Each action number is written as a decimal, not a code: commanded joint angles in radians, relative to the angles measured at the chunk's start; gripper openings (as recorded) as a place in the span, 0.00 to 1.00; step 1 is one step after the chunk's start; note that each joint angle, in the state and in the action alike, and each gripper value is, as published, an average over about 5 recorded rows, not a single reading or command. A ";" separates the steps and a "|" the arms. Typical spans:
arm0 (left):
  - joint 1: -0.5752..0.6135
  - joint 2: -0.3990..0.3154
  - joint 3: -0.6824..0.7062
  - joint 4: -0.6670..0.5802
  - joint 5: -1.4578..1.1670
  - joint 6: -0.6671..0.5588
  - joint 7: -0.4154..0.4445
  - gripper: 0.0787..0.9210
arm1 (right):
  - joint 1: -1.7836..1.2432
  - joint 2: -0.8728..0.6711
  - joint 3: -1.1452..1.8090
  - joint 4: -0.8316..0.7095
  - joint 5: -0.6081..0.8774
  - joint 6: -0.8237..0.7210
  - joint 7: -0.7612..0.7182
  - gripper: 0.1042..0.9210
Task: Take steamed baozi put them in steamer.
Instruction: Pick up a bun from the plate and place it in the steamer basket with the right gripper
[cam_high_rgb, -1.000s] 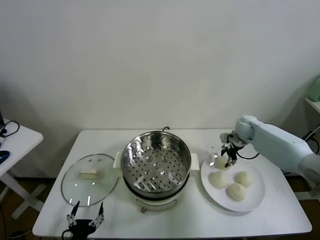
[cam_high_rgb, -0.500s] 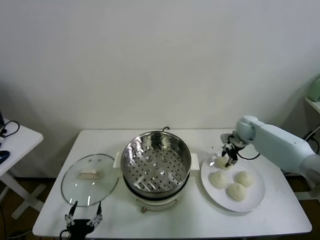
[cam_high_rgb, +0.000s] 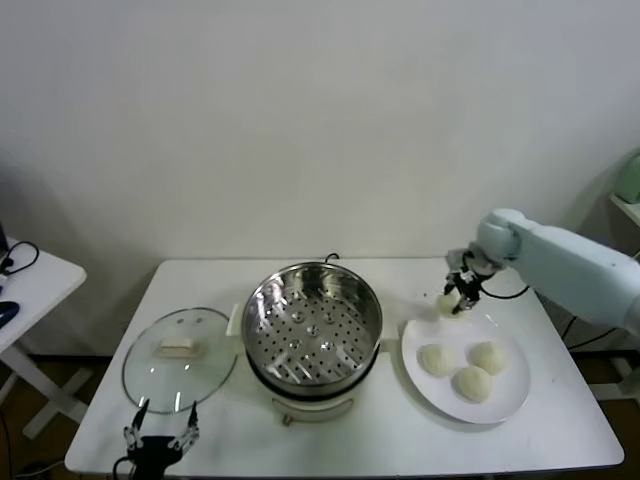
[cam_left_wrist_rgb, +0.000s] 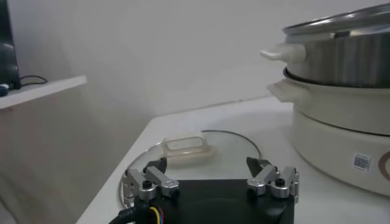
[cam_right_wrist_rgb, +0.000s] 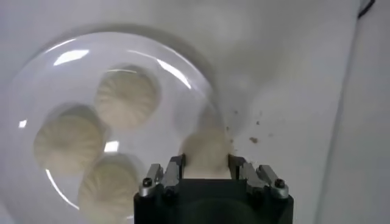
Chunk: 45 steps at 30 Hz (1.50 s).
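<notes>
- step in hand: carrying the first bun over. the right gripper (cam_high_rgb: 458, 299) has its jaws pinching one steamed baozi (cam_high_rgb: 446, 304), raised clear of the white plate (cam_high_rgb: 500, 396) and hanging above the plate's far rim, near the steamer's side.
- in the right wrist view the held bun (cam_right_wrist_rgb: 206, 152) sits between the two fingers (cam_right_wrist_rgb: 175, 171), with the plate (cam_right_wrist_rgb: 189, 73) below it.
- three other baozi (cam_high_rgb: 437, 360) remain on the plate, close together, to the right of the steamer (cam_high_rgb: 313, 326).
- steamer stands open in the middle of the counter (cam_high_rgb: 380, 430); its perforated bottom is bare, no bun inside yet. the glass lid (cam_high_rgb: 180, 358) lies flat on the counter to its left.
- next move, as i judge it: swing the bun leftward over the steel rim, lower it into the pot, then spread the jaws. the bun looks soft, so a firmer squeeze could dent it.
- left gripper (cam_high_rgb: 157, 437) is parked at the near counter edge beside the lid, jaws spread and holding nothing; the left wrist view shows its fingers (cam_left_wrist_rgb: 152, 182) wide apart.
- against a second ago: the bun then rested on the plate with the right jaws down around it; now it is lifted off and the arm sits higher. the left gripper has slipped slightly lower at the counter edge.
</notes>
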 joint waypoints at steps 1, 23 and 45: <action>-0.005 0.001 0.005 -0.002 0.001 0.004 -0.001 0.88 | 0.505 -0.017 -0.314 0.305 0.114 0.119 0.000 0.50; -0.008 -0.009 0.029 -0.023 0.015 0.005 -0.005 0.88 | 0.415 0.324 -0.248 0.492 -0.123 0.496 0.243 0.49; -0.032 -0.008 0.010 0.005 0.014 0.003 -0.013 0.88 | 0.091 0.416 -0.164 0.153 -0.439 0.654 0.296 0.50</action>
